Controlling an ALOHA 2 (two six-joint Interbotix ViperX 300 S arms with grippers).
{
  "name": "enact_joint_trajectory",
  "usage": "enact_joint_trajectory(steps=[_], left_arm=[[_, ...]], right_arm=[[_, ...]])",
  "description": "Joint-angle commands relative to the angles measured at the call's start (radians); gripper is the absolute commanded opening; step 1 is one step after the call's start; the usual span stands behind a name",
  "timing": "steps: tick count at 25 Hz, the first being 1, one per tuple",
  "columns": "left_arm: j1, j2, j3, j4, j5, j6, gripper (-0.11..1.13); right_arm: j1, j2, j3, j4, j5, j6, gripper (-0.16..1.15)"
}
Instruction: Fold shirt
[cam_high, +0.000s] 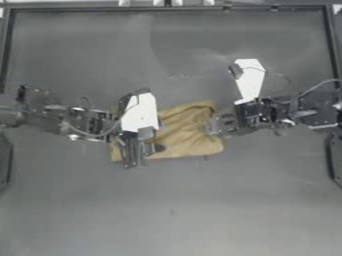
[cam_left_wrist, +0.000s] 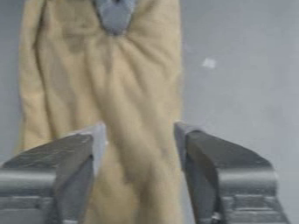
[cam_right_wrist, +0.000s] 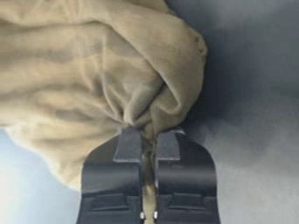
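The shirt lies bunched into a narrow, wrinkled tan strip at the middle of the table. My right gripper is at its right end, shut on a gathered pinch of cloth. In the right wrist view the shirt balloons out beyond the jaws of my right gripper. At the shirt's left end, my left gripper is open. Its fingers straddle the strip of shirt, which runs away towards the right gripper's grey tip.
The dark grey table spreads around the shirt, with a raised rim along the far side. A white panel shows on each arm, the left one beside the shirt, the right one farther back.
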Motion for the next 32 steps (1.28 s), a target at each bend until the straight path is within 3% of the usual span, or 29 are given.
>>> enact_joint_trajectory(steps=[1,10,16,25,32], left_arm=[[0.026,0.017,-0.028,0.002,-0.025,0.017,0.83],[0.048,0.087,-0.035,0.002,-0.095,0.015,0.83],[0.044,0.118,-0.037,-0.002,-0.155,0.009,0.84],[0.026,0.21,-0.149,0.002,-0.155,0.012,0.84],[0.026,0.195,-0.167,0.002,-0.152,0.015,0.85]], right_arm=[[0.014,-0.043,-0.032,-0.005,0.029,-0.003,0.06],[0.031,-0.11,-0.081,-0.009,0.13,-0.006,0.07],[0.029,-0.137,-0.137,-0.043,0.218,-0.006,0.07],[0.02,-0.138,-0.184,-0.057,0.232,-0.008,0.07],[0.018,-0.146,-0.176,-0.064,0.27,-0.009,0.06]])
